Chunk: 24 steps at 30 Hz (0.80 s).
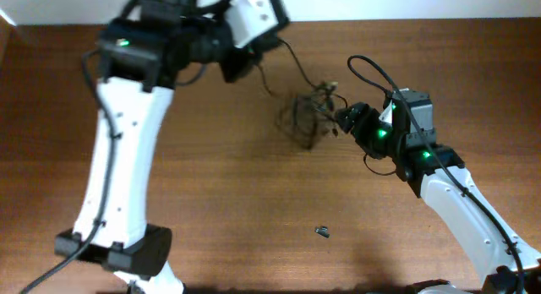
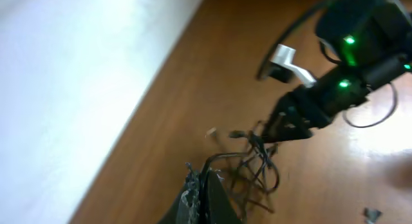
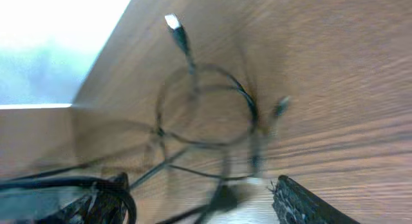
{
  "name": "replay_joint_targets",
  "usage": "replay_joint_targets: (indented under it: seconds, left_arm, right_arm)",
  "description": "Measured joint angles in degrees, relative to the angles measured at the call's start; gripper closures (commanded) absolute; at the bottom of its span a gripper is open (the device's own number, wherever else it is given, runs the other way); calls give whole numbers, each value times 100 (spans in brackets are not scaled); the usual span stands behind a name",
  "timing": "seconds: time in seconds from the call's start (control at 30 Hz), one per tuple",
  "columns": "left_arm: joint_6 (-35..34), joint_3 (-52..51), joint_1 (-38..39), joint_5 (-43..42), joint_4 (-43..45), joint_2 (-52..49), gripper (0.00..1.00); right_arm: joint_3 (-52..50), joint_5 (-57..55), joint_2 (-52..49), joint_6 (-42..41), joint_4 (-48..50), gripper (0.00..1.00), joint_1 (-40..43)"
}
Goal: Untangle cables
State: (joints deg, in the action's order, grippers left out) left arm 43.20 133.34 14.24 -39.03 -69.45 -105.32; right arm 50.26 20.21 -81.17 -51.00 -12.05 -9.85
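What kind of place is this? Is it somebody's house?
Probably a robot lab or workshop, not a house. A left arm and a right arm stand at a wooden table, with tangled cables between them, beside a plain white wall.

A robotics lab bench: a white-and-black left arm (image 1: pixel 118 159) and right arm (image 1: pixel 461 205) stand at the near edge of a plain wood-grain table (image 1: pixel 254 193), green status lights (image 1: pixel 380 133) glowing on them, thin cables (image 1: pixel 303 117) tangled toward the far side, a bare pale wall (image 1: pixel 423 2) behind.
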Motion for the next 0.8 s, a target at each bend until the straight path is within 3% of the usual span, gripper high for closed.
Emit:
replay_joint_targets:
  seconds: [0.27, 0.63, 0.8]
  left_arm:
    - [-238, 0, -962, -46, 7, 466, 100]
    - [-581, 0, -1617, 293, 22, 472, 100]
    - [-817, 2, -1668, 334, -70, 472, 100]
  right_arm:
    - [0, -201, 0, 192, -280, 28, -2]
    - [0, -782, 0, 197, -879, 28, 0]
    - [0, -793, 0, 214, -654, 38, 0]
